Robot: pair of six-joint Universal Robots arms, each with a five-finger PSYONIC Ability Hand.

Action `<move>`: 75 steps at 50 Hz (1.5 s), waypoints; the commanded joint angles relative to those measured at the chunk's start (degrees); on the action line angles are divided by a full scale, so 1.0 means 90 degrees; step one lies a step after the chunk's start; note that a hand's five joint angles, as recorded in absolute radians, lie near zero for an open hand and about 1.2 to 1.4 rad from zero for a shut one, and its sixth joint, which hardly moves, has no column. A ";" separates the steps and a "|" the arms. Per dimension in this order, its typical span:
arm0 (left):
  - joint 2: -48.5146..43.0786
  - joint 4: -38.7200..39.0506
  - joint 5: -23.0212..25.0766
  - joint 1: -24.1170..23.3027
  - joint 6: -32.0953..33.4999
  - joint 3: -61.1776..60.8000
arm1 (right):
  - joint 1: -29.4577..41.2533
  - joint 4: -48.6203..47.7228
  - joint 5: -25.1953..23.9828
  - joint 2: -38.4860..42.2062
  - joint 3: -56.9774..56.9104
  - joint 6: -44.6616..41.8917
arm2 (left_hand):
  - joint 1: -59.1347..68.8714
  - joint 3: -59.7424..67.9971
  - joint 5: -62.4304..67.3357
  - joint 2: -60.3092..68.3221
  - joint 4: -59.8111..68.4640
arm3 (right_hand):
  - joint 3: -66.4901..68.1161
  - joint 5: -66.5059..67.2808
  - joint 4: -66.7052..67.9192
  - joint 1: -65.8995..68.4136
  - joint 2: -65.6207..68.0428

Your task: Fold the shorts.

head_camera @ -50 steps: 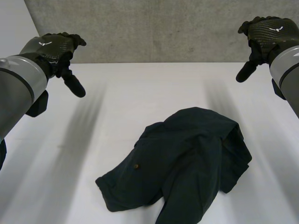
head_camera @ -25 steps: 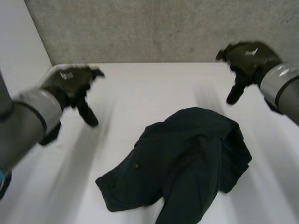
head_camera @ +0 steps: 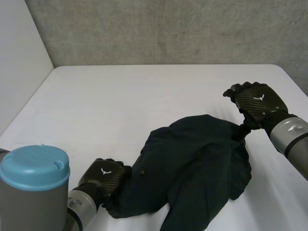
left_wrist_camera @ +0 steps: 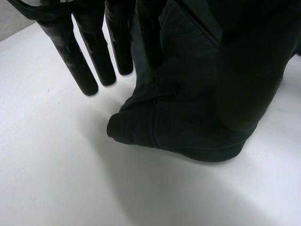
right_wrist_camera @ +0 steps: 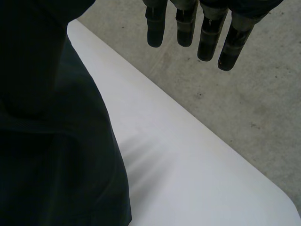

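Dark navy shorts lie crumpled on the white table, right of the middle and near the front edge. My left hand rests at their near left corner. In the left wrist view its fingers are straight and stand beside the bunched corner of the shorts, pinching nothing that I can see. My right hand is at the far right edge of the shorts, thumb pointing down onto the cloth. Its fingers hang straight over the table, beside the shorts.
A concrete wall stands behind the table. In the right wrist view the table's edge shows, with concrete floor beyond it. My left arm's blue cap fills the near left corner.
Both hands have come down from high at the back to the shorts: the left to the near left corner, the right to the far right edge. The left fingers have drawn in slightly.
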 commanded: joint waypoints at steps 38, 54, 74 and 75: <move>-0.0939 0.2083 -0.0790 -0.0069 0.1536 0.4793 | -0.0523 0.0308 0.0098 -0.0807 -0.0169 0.1297 | 0.5760 0.5829 0.5843 0.5819 0.5849 | -0.0222 -0.0439 -0.0377 -0.0195 -0.0327; -0.2486 0.1937 -0.0028 -0.1869 0.1624 0.4511 | -0.0972 0.0298 0.0118 -0.0572 -0.0257 0.1229 | -0.1633 -0.1564 -0.1550 -0.1574 -0.1544 | -0.0222 -0.0439 -0.0377 -0.0195 -0.0327; 0.0473 0.1184 -0.0643 -0.0356 0.1585 0.1845 | -0.0524 0.0532 -0.1493 0.0470 -0.0509 -0.1624 | -0.1807 -0.1738 -0.1724 -0.1748 -0.1718 | -0.0197 -0.0414 -0.0352 -0.0170 -0.0302; 0.0464 0.1184 -0.0653 -0.0307 0.1575 0.1805 | -0.0436 0.0532 -0.1504 0.0627 -0.0607 -0.1594 | -0.1807 -0.1738 -0.1724 -0.1748 -0.1718 | 0.0010 -0.0207 -0.0145 0.0037 -0.0096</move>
